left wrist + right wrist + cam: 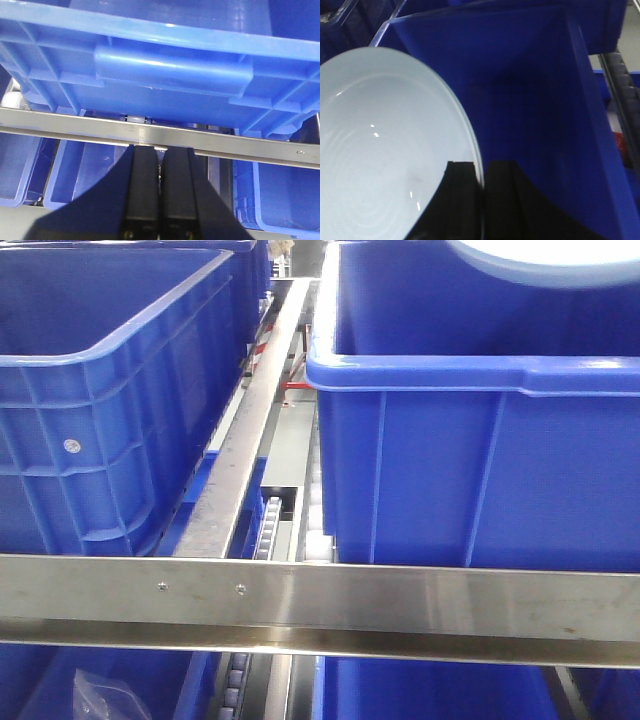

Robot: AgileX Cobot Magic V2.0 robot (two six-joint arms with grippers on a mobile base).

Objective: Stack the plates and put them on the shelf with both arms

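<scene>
Blue plastic crates on a metal rack fill every view. From the front, a steel rail runs straight across the lower part of the picture, with a second rail leading away from it towards the top centre. One crate stands along the left edge and a larger bin takes up the right side, both resting above the cross rail. More blue bins show beneath the rail, and a crumpled clear bag lies in the one at the bottom left corner. A row of small rollers sits between the two upper crates.

A pale bluish-white plate is held over the open bin on the right; in the front view only a sliver of its rim peeks in at the top right corner. The right gripper is clamped on the plate's edge at the bottom of its wrist view, one dark finger on each side of the rim, with the deep blue bin interior behind it.

The left gripper carries nothing, its two black fingers pressed together. It points at the steel rail under the ribbed side and handle of a crate, with lower bins visible past the rail.
</scene>
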